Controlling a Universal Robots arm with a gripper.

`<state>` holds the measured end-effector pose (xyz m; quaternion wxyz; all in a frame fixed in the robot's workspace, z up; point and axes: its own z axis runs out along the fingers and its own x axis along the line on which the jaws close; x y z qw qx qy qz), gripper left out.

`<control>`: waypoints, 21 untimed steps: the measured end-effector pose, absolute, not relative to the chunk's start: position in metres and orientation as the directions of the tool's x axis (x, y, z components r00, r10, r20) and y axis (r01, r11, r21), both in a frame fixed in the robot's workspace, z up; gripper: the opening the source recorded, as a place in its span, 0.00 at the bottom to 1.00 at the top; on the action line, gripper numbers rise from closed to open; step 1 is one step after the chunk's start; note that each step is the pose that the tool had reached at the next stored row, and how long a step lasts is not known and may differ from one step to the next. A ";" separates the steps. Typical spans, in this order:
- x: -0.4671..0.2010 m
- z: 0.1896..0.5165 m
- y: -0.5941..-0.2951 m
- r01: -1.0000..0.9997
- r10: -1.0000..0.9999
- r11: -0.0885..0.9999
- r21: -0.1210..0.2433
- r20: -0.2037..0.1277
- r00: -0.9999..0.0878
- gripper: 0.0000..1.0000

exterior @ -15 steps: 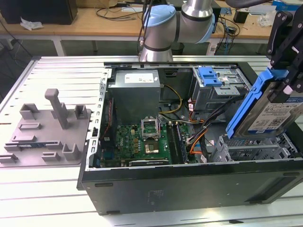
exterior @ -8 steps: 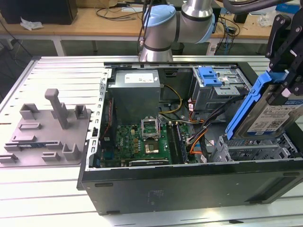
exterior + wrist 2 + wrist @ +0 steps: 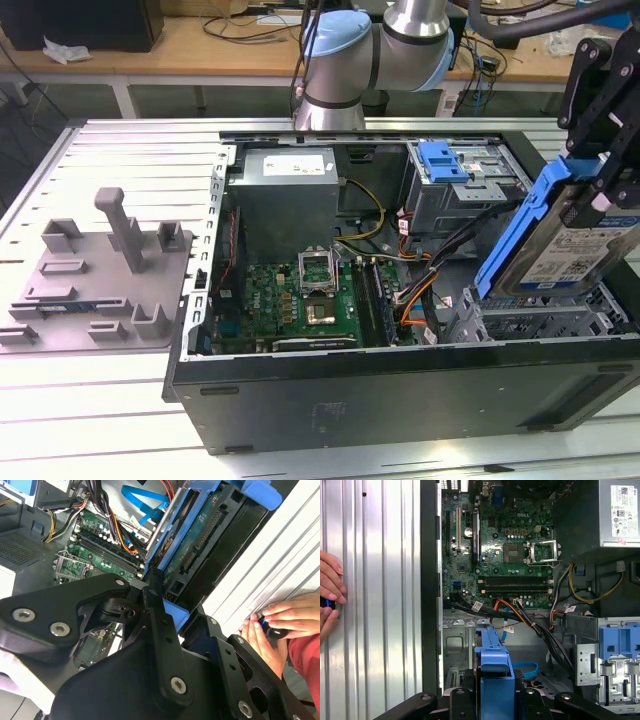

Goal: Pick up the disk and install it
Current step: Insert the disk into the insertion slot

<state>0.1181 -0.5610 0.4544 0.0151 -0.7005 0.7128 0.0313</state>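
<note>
We see the hand (image 3: pixel 598 188) clenched on the disk (image 3: pixel 565 245), gripping its upper part. The disk hangs tilted over the open computer case (image 3: pixel 400 400) at the exterior view's right end, its blue rail facing the motherboard (image 3: pixel 305 300). We cannot tell whether it touches the metal bay (image 3: pixel 530 322) beneath. The grey fixture (image 3: pixel 110 270) lies on the desk (image 3: pixel 100 430), well apart. In the first wrist view a person's fingers (image 3: pixel 330 582) rest on the desk.

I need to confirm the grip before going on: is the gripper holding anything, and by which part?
Yes. The gripper is shut on the disk, clamping its raised end across the blue carrier rail. The disk hangs tilted over the open computer case.
</note>
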 end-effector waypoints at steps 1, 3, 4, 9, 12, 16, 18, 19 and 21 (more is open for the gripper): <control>0.118 0.454 -0.561 -1.000 -0.998 0.017 0.023 -0.065 -0.018 0.36; 0.118 0.453 -0.561 -1.000 -0.998 0.018 0.023 -0.065 -0.020 0.36; 0.118 0.452 -0.561 -1.000 -0.998 0.019 0.023 -0.065 -0.020 0.36; 0.118 0.450 -0.561 -0.999 -0.998 0.022 0.023 -0.065 -0.023 0.36; 0.118 0.447 -0.561 -0.999 -0.998 0.024 0.023 -0.065 -0.025 0.36; 0.118 0.444 -0.561 -0.999 -0.997 0.026 0.023 -0.065 -0.028 0.36; 0.118 0.442 -0.561 -0.999 -0.997 0.028 0.023 -0.065 -0.029 0.36; 0.118 0.442 -0.561 -0.999 -0.997 0.028 0.023 -0.065 -0.030 0.36; 0.118 0.440 -0.561 -0.999 -0.997 0.029 0.023 -0.065 -0.031 0.36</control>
